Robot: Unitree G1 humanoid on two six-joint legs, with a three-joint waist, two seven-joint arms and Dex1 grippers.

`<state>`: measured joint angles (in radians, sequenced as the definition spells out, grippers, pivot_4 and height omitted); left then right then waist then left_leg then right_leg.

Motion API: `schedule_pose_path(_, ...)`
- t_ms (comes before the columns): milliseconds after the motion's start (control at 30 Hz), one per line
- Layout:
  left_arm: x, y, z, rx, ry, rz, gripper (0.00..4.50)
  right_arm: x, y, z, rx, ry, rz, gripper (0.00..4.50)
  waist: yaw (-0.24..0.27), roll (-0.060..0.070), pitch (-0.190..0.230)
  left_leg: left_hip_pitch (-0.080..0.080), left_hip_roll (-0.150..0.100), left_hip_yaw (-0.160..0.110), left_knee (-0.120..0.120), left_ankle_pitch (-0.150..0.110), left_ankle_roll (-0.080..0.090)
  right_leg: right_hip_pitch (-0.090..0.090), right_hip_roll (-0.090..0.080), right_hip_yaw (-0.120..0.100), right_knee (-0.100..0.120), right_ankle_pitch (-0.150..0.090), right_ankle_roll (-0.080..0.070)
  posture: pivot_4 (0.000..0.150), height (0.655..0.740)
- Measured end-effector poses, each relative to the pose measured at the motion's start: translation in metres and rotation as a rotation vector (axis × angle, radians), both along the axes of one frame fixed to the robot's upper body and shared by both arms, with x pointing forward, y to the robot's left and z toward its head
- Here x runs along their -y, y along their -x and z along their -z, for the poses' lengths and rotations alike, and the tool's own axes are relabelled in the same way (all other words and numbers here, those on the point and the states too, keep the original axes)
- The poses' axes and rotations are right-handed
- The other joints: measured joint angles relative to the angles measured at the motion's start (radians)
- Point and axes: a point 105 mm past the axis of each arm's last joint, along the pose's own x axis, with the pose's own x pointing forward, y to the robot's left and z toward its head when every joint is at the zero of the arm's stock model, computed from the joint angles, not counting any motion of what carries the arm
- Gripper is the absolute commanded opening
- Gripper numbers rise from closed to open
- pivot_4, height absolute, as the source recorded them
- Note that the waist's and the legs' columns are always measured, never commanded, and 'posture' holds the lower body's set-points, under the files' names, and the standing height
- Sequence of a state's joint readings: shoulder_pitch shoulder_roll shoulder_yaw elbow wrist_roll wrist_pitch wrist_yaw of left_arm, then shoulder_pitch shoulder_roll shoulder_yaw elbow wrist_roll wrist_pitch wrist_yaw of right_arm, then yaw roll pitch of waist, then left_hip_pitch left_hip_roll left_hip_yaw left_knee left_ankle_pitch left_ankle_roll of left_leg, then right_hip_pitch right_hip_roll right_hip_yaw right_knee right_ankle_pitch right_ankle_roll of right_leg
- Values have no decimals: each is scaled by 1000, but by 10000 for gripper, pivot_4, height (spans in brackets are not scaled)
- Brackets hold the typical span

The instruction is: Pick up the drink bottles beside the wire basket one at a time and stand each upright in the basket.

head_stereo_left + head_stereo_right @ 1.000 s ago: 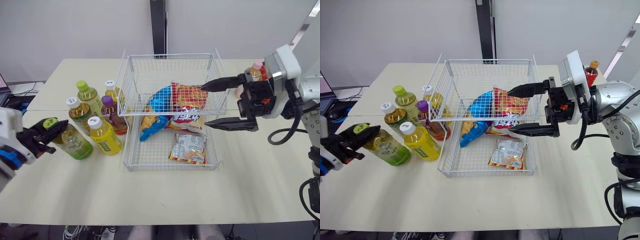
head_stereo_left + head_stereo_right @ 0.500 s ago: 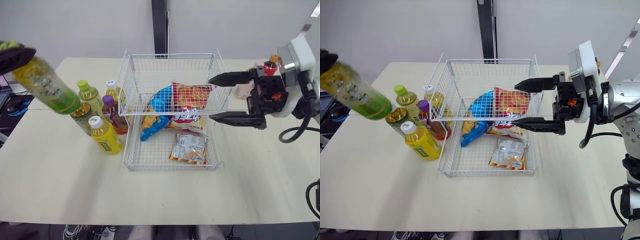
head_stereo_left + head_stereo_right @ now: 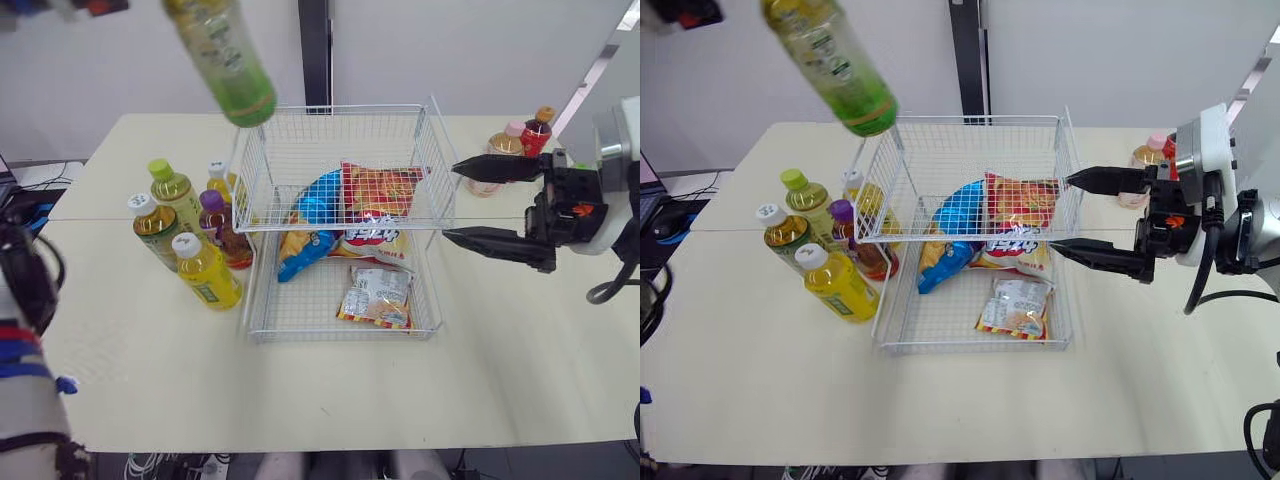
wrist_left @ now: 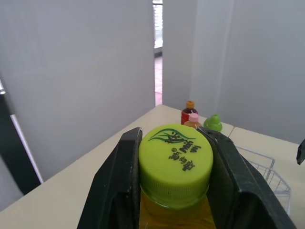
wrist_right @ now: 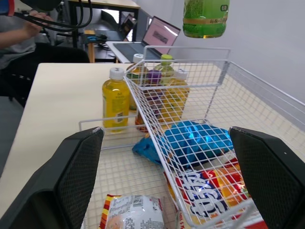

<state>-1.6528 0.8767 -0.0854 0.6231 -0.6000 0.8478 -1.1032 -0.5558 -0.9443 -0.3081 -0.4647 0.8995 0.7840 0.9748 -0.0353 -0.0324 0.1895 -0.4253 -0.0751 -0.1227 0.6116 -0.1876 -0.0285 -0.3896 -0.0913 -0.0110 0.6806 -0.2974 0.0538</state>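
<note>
My green tea bottle [image 3: 222, 55] is clear glossy plastic, wire basket [image 3: 340, 112] white-coated metal, snack bags [image 3: 378, 192] shiny film, table [image 3: 300, 385] smooth matt, left gripper [image 4: 170, 138] matt black plastic.

green bottle [image 3: 224, 58]: cap cut off | blue bag [image 3: 318, 205]: apparently half-buried
</note>
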Motion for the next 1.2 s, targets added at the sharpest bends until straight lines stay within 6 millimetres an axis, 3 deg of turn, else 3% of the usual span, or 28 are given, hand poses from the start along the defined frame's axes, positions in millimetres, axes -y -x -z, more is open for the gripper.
schedule_pose_path(233, 76, -34, 36, -55, -76, 134, 13758, 8, 0, 8, 7, -19, 101, 45000, 0, -1, 1, -2, 0, -1, 2, 0, 0, -1, -1, 0, 1, 0, 0, 1500, 7400)
schedule_pose_path(367, 108, -47, 49, -45, -83, 151, 13758, 11, 0, 12, 10, -26, 145, 45000, -1, -2, 2, -2, 0, -1, 3, 0, 0, -1, -1, 1, 0, 0, 1, 1500, 7400)
schedule_pose_path(600, 138, -75, 81, -85, -82, 79, 13758, 20, -4, 13, 24, -41, 222, 45000, 2, -3, 3, -2, -1, 1, 4, 0, 0, -1, -1, 0, 1, 1, 1, 1500, 7400)
schedule_pose_path(900, 151, -79, 80, -55, -64, 72, 13758, 18, -4, 11, 49, -46, 249, 45000, 2, -3, 3, -3, -1, 1, 6, 0, 0, -1, -1, 0, 1, 1, 2, 1500, 7400)
schedule_pose_path(1200, 155, -72, 69, -20, -58, 112, 42364, 12, -7, 9, 63, -43, 251, 45000, 1, -3, 3, -3, -1, 1, 9, 0, 1, 0, -1, -1, 2, 1, 2, 1500, 7400)
